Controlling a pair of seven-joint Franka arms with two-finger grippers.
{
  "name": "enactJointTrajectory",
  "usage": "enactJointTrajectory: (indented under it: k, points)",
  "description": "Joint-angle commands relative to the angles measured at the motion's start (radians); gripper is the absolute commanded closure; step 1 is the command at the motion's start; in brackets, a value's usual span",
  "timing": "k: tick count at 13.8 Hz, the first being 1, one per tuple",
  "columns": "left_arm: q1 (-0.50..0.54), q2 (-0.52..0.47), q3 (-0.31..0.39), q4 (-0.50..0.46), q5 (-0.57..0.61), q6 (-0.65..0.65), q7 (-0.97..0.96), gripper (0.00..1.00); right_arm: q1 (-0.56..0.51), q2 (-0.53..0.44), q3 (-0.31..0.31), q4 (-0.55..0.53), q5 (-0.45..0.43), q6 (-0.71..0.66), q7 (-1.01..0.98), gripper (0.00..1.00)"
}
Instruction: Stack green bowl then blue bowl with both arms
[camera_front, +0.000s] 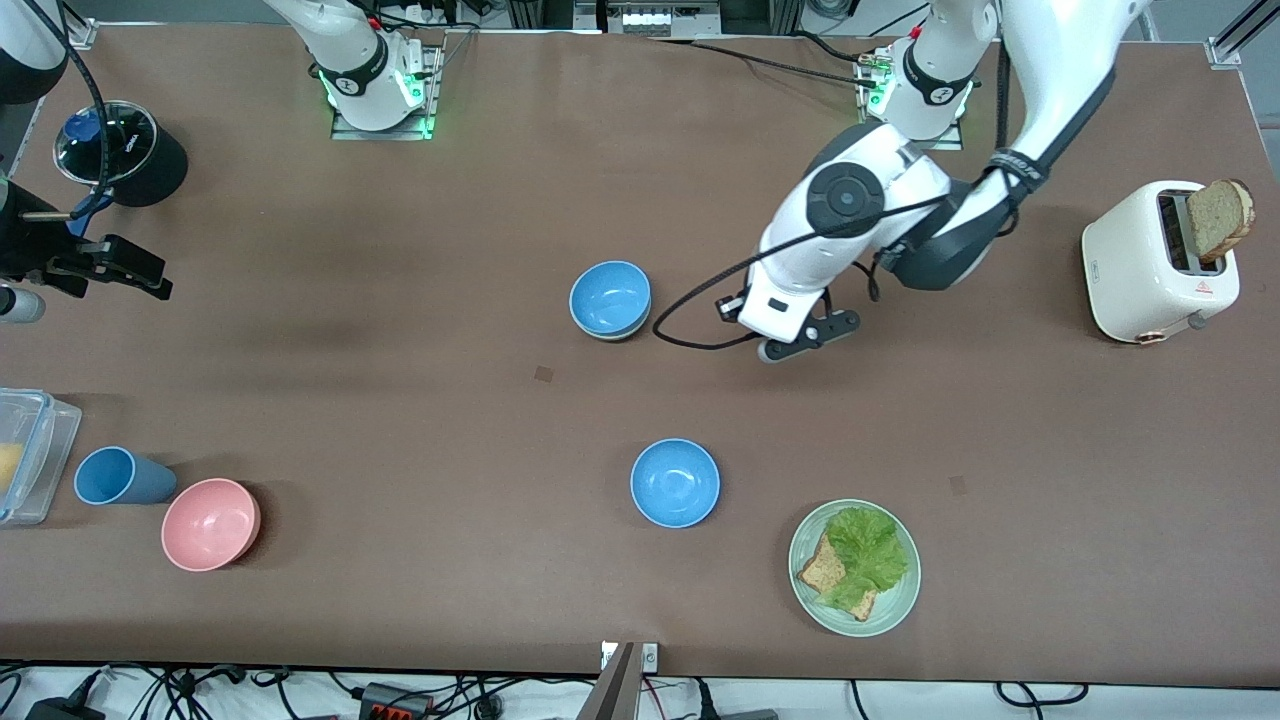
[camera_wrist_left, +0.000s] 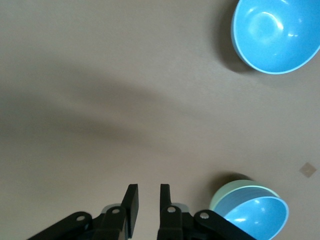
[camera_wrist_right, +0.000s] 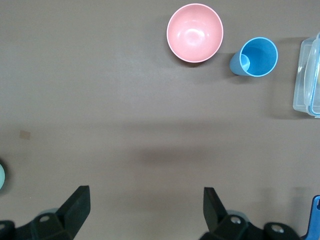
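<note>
Pincer work first, going from the right arm's end of the table: the right pincer is hanging over bare table near that end, fingers spread wide and carrying nothing, and this arm is waiting. Toward the middle, 1 blue bowl is sitting nested inside the green bowl, whose pale sage rim is showing just under the blue one in the left wrist view. So the stacking judged from this looks done for 1 blue bowl, and the step in hand seems to be the left arm clearing off. A second blue bowl, plain and bright, is resting alone nearer the front camera, well apart from the stack. Just beside the stack, the left pincer is hovering over bare table with its fingers narrow and nothing between them. Any next move calls for lifting clear without nudging the stack.
</note>
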Motion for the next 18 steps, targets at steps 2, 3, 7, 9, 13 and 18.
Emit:
enactJointTrajectory:
  k: [2, 3, 7, 9, 13, 18]
  points:
    - [0.130, -0.014, -0.082, 0.008, 0.023, -0.077, 0.145, 0.70, 0.000, -0.020, 0.001, -0.014, 0.002, 0.000, -0.012, 0.00]
    - [0.157, -0.014, -0.093, 0.028, 0.021, -0.103, 0.195, 0.67, 0.000, -0.020, 0.001, -0.014, 0.002, 0.000, -0.012, 0.00]
    - [0.209, -0.011, -0.090, 0.119, 0.023, -0.287, 0.512, 0.00, 0.001, -0.023, 0.001, -0.014, 0.002, -0.003, -0.014, 0.00]
    - [0.280, -0.013, -0.090, 0.119, 0.023, -0.290, 0.730, 0.00, 0.001, -0.023, 0.002, -0.014, 0.002, -0.005, -0.014, 0.00]
    - [0.346, -0.045, -0.047, 0.114, 0.027, -0.283, 1.131, 0.00, 0.003, -0.023, 0.002, -0.012, 0.000, -0.008, -0.015, 0.00]
    - [0.328, -0.154, 0.120, 0.091, 0.060, -0.217, 1.547, 0.00, 0.004, -0.023, 0.004, -0.012, -0.012, -0.008, -0.015, 0.00]
